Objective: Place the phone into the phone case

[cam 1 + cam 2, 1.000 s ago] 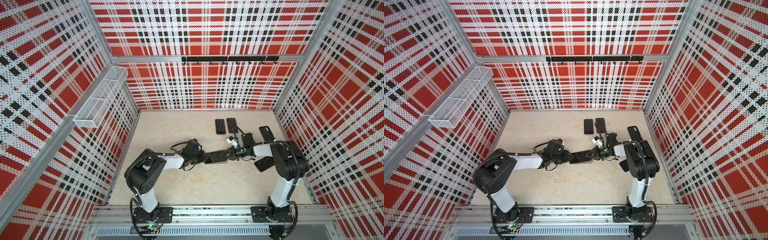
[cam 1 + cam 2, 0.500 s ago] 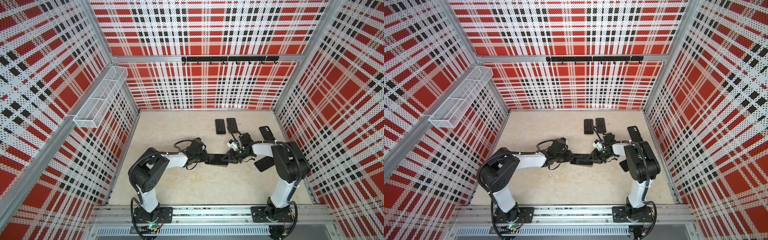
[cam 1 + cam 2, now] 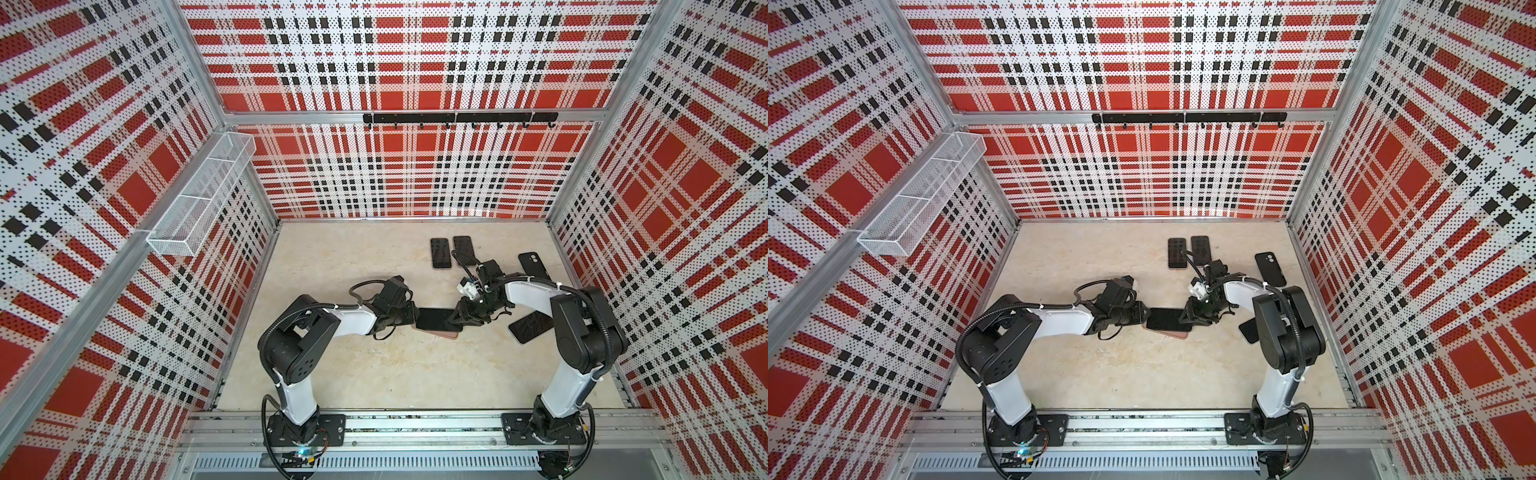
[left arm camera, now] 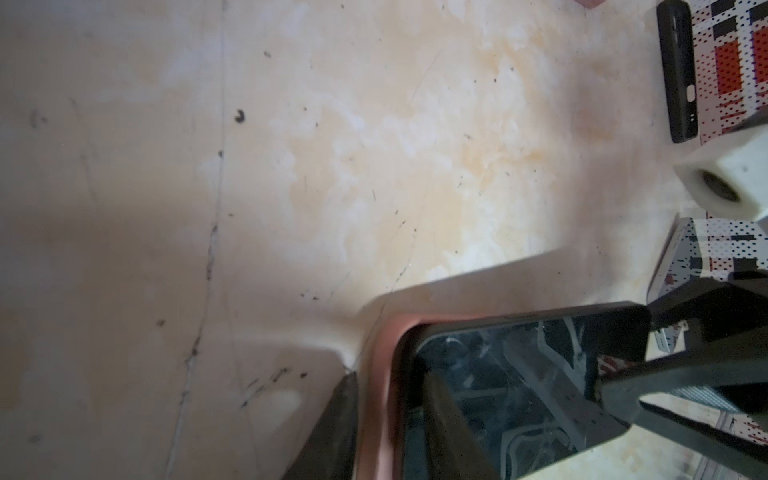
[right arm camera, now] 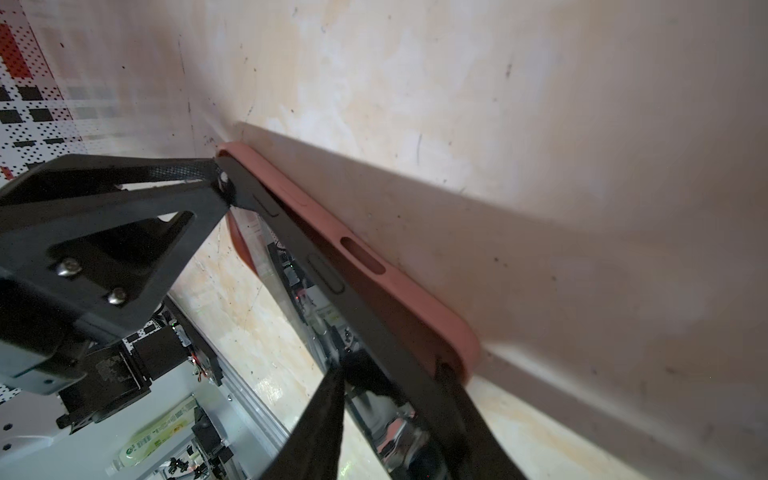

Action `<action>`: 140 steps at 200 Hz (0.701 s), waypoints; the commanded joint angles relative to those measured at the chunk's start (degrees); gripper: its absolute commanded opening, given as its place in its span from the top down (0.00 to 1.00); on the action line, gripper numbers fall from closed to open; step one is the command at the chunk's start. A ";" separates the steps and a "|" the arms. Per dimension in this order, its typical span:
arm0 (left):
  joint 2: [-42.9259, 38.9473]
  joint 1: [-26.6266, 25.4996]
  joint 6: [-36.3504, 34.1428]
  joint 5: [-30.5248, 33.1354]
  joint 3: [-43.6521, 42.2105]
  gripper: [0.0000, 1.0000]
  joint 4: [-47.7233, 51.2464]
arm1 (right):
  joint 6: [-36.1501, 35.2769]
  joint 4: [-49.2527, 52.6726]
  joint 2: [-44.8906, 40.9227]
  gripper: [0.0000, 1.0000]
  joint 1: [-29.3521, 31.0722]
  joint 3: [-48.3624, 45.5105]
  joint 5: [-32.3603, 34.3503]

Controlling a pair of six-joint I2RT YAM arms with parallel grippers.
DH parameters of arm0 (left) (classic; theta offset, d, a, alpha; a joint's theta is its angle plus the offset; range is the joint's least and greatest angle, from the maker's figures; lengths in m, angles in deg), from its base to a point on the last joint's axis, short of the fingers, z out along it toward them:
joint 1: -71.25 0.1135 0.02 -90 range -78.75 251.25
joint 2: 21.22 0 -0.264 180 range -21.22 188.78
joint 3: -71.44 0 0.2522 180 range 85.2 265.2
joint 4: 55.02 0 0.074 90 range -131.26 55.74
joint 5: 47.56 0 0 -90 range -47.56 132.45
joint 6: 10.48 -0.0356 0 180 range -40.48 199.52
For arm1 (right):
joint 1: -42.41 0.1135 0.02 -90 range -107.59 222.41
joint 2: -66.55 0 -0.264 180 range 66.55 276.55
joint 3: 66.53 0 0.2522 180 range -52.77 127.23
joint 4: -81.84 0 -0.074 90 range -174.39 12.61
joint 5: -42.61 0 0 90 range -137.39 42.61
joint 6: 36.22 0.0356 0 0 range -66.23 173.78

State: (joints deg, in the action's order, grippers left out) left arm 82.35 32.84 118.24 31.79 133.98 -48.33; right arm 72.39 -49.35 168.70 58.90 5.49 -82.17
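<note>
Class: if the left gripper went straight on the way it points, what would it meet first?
The phone, right at the left gripper's tips; beyond it, probably the right gripper.

Finishes noted.
Black glass-faced phone (image 3: 434, 319) was glossy; pink rubbery phone case (image 5: 374, 286) matt; beige mottled tabletop (image 4: 374, 145) scuffed.

Beige tabletop (image 3: 374, 374), phones (image 3: 440, 253), pink case (image 5: 415, 316)

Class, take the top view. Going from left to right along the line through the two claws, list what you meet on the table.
left claw → black phone → right claw → spare phone, lying flat and partly under the right arm.
</note>
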 commanded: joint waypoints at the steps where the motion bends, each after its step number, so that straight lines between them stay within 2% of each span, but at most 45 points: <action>1: 1.51 -0.57 1.27 -2.82 -2.65 0.69 2.69 | -1.03 2.94 -1.90 0.66 0.44 -0.75 3.01; 49: -0.55 -0.52 8.72 -8.70 -7.80 0.67 -7.23 | 2.36 -1.85 -1.80 0.67 1.10 -3.76 0.10; 74: -1.33 -1.26 11.49 -8.85 -9.89 0.67 -10.21 | 3.27 -2.61 -1.44 0.68 1.96 -3.90 -0.97; 100: -2.21 -1.73 11.99 -7.81 -10.69 0.68 -10.40 | 3.43 -3.26 -2.23 0.78 1.98 -4.30 -2.10; 140: -4.77 -0.97 10.70 -7.20 -10.15 0.68 -9.65 | 5.18 -7.45 -5.10 0.83 1.96 -4.88 -6.15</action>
State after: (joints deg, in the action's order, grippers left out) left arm 79.53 32.95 128.89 27.75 124.55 -61.47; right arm 75.84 -51.51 165.46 59.86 1.25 -87.92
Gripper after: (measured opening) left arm 0.321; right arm 0.237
